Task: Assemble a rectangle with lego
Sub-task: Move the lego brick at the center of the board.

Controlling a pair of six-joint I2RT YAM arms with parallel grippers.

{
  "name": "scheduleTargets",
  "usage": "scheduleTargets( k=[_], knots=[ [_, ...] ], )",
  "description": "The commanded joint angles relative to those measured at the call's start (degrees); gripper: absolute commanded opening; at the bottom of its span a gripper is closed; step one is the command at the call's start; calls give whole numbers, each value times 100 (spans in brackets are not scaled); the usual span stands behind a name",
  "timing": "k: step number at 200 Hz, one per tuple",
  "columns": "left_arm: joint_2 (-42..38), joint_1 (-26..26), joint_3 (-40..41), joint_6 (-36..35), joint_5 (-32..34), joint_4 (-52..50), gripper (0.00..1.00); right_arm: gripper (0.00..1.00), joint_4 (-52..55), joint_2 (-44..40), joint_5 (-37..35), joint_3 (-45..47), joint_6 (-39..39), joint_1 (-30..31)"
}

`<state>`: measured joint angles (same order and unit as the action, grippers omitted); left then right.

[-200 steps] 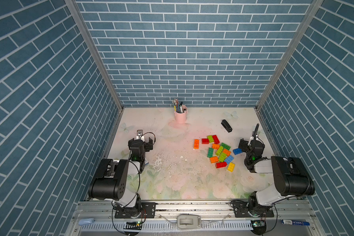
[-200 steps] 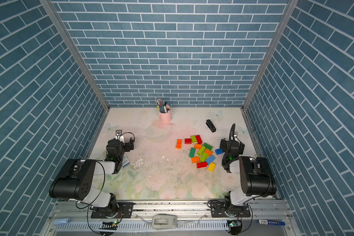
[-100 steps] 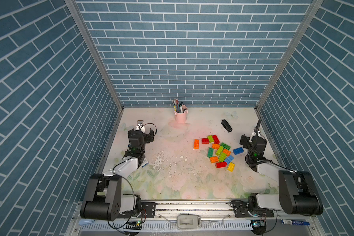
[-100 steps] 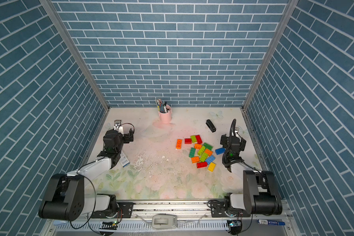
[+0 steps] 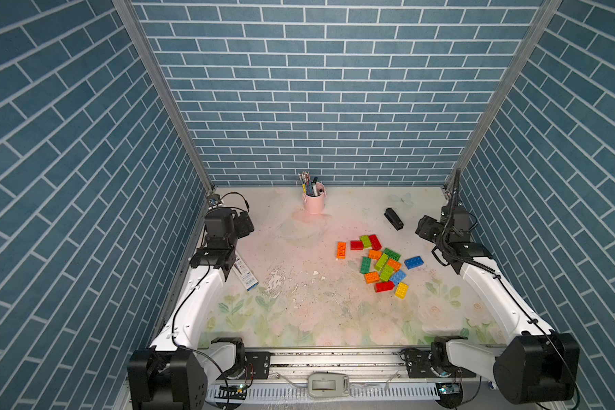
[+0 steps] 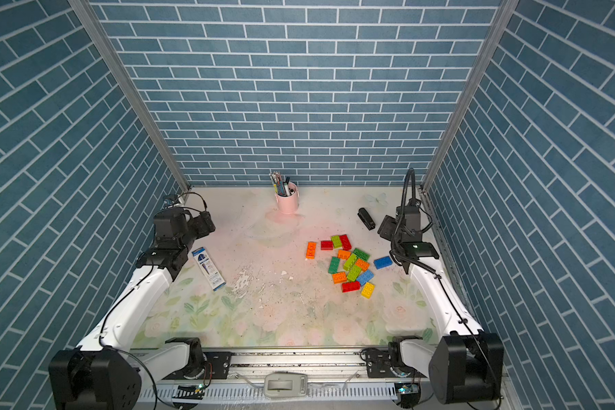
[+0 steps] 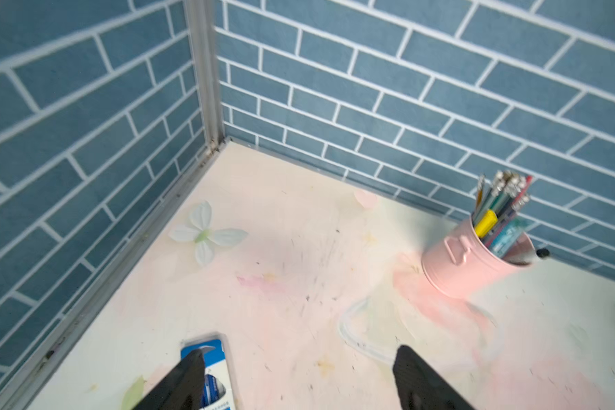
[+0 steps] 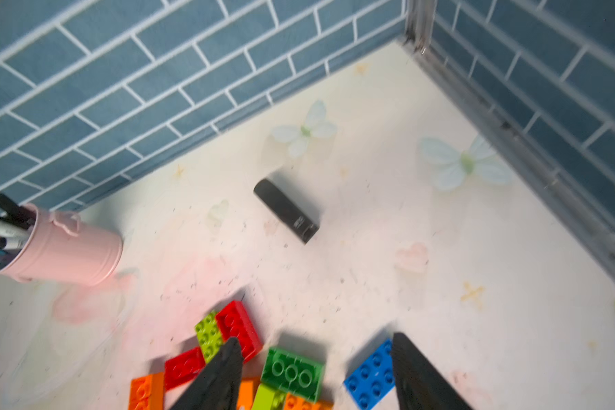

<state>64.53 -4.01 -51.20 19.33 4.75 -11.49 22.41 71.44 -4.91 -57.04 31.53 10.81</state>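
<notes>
The lego [image 5: 380, 264] [image 6: 352, 264] lies as a loose heap of red, orange, yellow, lime, green and blue bricks right of the table's middle. An orange brick [image 5: 341, 250] and a blue brick [image 5: 413, 262] lie a little apart from it. My right gripper [image 8: 315, 339] [image 5: 425, 229] hovers open to the right of the heap, holding nothing. Below it the right wrist view shows a green brick [image 8: 293, 371] and the blue brick [image 8: 370, 376]. My left gripper [image 7: 299, 355] [image 5: 244, 225] is open and empty over bare table at the far left, away from the bricks.
A pink cup of pens [image 5: 314, 202] stands at the back centre. A black stapler [image 5: 393, 218] lies behind the bricks. A blue and white packet [image 6: 208, 268] lies beside my left arm. Blue brick-pattern walls close in the back and both sides.
Both arms have unfolded and stretched toward the back of the table, lifting the grippers. The bricks have not moved.
</notes>
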Motion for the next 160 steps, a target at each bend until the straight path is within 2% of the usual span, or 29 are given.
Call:
scheduleTargets(
  k=[1,26,41,60,83,95,113,128,160],
  knots=[
    [83,-1007,-164,158,101,-774,84,64,1507,421,208,-348,801,692],
    [412,-2825,-61,191,1556,-739,86,63,1794,988,-193,-512,1364,1589],
    [620,-3316,141,462,1795,-500,86,63,1785,1456,-422,-776,1625,2027],
    [752,-3345,342,816,1579,-240,85,66,1764,2161,-504,-1263,1825,2400],
    [742,-3343,263,455,1617,-290,85,65,1824,2624,-362,-1485,1938,2502],
    [695,-3337,253,179,1636,-326,85,61,1998,2632,-498,-1484,1803,2505],
    [645,-3318,336,4,1640,-317,86,51,2454,2688,-503,-1551,1438,2500],
    [640,-3270,422,62,1501,-191,86,38,2715,2610,-471,-1443,1453,2505],
    [777,-3272,485,261,1166,178,86,35,2755,2282,-360,-975,1687,2505]
  ],
)
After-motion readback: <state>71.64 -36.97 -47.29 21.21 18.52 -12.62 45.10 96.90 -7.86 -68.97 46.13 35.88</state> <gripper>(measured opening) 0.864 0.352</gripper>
